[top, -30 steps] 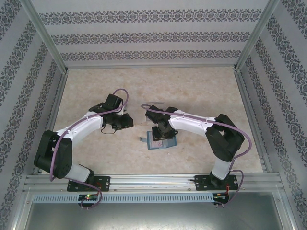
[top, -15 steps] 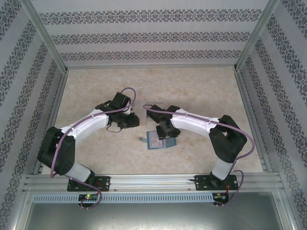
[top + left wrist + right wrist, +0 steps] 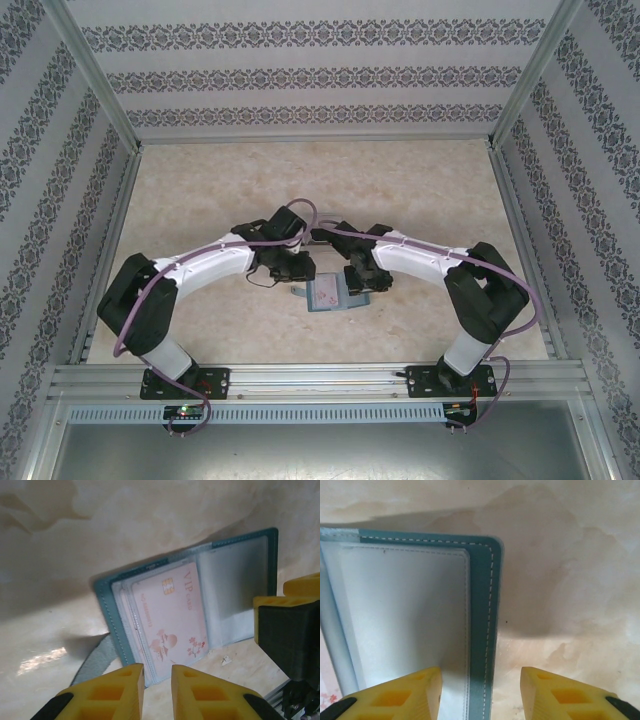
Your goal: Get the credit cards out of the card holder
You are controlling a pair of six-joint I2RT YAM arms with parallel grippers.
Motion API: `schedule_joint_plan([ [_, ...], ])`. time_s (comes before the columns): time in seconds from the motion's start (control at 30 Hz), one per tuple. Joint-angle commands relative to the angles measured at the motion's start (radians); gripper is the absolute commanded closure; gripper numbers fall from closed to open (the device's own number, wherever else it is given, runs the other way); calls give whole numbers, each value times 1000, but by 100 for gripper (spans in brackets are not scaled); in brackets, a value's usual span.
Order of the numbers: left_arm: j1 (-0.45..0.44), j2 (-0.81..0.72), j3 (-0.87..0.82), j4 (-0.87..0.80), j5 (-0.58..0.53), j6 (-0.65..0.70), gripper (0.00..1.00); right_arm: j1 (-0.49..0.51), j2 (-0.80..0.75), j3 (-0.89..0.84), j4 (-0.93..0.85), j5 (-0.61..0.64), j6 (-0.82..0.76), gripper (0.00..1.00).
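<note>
The teal card holder (image 3: 333,296) lies open on the table between the two arms. In the left wrist view the card holder (image 3: 107,607) shows a pink VIP credit card (image 3: 172,617) inside its left clear pocket, while the right pocket looks pale and bare. My left gripper (image 3: 157,690) hovers at the holder's left edge, its jaws a narrow gap apart with nothing between them. My right gripper (image 3: 481,695) stands open astride the card holder's (image 3: 487,605) right edge, one finger over the pale panel and one over bare table. In the left wrist view a right fingertip (image 3: 295,630) shows by the holder's right panel.
The holder's grey-teal strap (image 3: 95,662) trails off its left side. A small white speck (image 3: 226,660) lies on the marbled table (image 3: 200,190). A pale flat sheet (image 3: 320,235) lies just behind the wrists. Patterned walls and aluminium rails (image 3: 300,380) enclose the workspace.
The left arm has swung right and its gripper now sits at the holder's left side. The right gripper has shifted right, from over the holder's middle to its right edge.
</note>
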Motion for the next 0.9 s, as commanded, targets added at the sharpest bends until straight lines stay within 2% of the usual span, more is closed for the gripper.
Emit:
schedule_joint_plan([
  [0.0,-34,33,24,39,-4,-48,78,-13,-29,-35,57,-58,-12,57],
  [0.2,-41,74,21,34,-23,-48,79,-14,-41,-77,158,-165,11,67],
  [0.33,-41,86,18,22,-45,-39,79,-12,-45,-91,201,-207,28,69],
  [0.6,-39,92,2,-4,-93,-25,81,-11,-111,-88,153,-157,40,61],
  [0.87,-38,100,-36,17,-87,-26,83,-13,-180,-67,128,-171,55,60],
])
